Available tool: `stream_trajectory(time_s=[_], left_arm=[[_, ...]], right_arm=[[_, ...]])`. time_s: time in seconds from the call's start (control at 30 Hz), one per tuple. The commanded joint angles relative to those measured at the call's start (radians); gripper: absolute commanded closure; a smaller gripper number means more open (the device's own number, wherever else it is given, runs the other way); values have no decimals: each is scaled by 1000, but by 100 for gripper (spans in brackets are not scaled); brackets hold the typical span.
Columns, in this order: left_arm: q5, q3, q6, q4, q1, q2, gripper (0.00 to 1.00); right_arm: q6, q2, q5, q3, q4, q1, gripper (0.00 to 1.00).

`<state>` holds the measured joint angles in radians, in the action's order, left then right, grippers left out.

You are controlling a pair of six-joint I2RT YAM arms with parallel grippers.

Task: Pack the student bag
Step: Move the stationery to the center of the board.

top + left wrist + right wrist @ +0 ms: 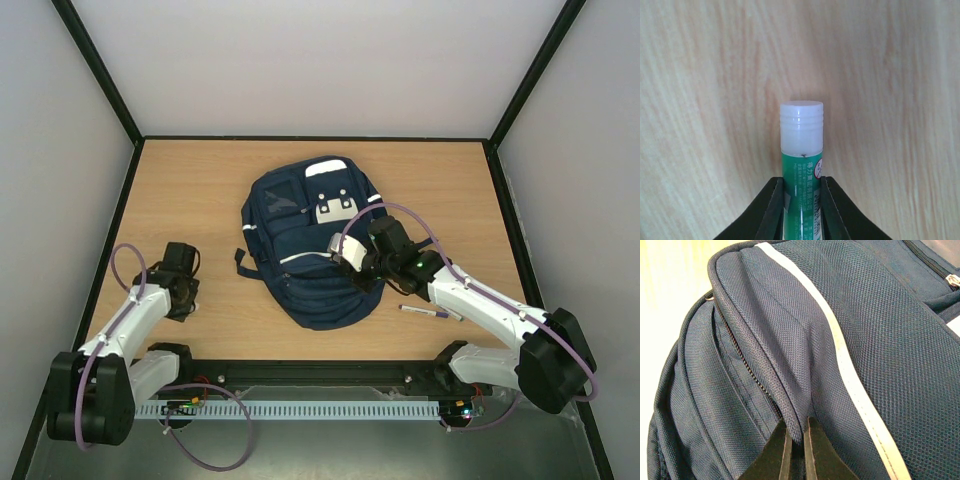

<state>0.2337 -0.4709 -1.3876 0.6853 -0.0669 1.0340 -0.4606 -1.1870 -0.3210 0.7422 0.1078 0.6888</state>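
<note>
One backpack (295, 235), one glue stick (801, 160), two markers (430, 312)

Top external high at near edge, looking down over whole bench (200, 190); left wrist straight down, very close on glue stick (801, 150) and bench wood; right wrist tight against student bag (865, 315) fabric, which top view shows mid-bench.

Navy student bag (305, 255) mid-worktop (200, 190); right claw (348, 262) on its right flank; pens (430, 312) toward near-right corner.
</note>
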Motion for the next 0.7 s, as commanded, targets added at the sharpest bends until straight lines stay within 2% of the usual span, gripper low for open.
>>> stream_trajectory(time_s=[0.0, 0.13, 0.2, 0.3, 0.43, 0.6, 0.67], left_arm=[[-14, 6, 153, -82, 6, -9, 85], [-104, -3, 354, -146, 1, 71, 90], [-171, -4, 431, -176, -21, 108, 96], [-206, -24, 502, -168, -115, 143, 96], [-270, -64, 518, -145, -281, 192, 88], [-210, -113, 440, -69, -498, 241, 87], [-163, -118, 414, -29, -578, 255, 84]], right_arm=[[2, -6, -62, -6, 43, 5, 96], [2, -6, -62, -6, 43, 5, 96], [2, -8, -61, -6, 42, 6, 96], [2, -8, -60, -6, 43, 6, 96], [3, -6, -54, -6, 41, 6, 96], [3, -5, -49, -3, 43, 6, 96], [3, -2, -49, -3, 45, 6, 96]])
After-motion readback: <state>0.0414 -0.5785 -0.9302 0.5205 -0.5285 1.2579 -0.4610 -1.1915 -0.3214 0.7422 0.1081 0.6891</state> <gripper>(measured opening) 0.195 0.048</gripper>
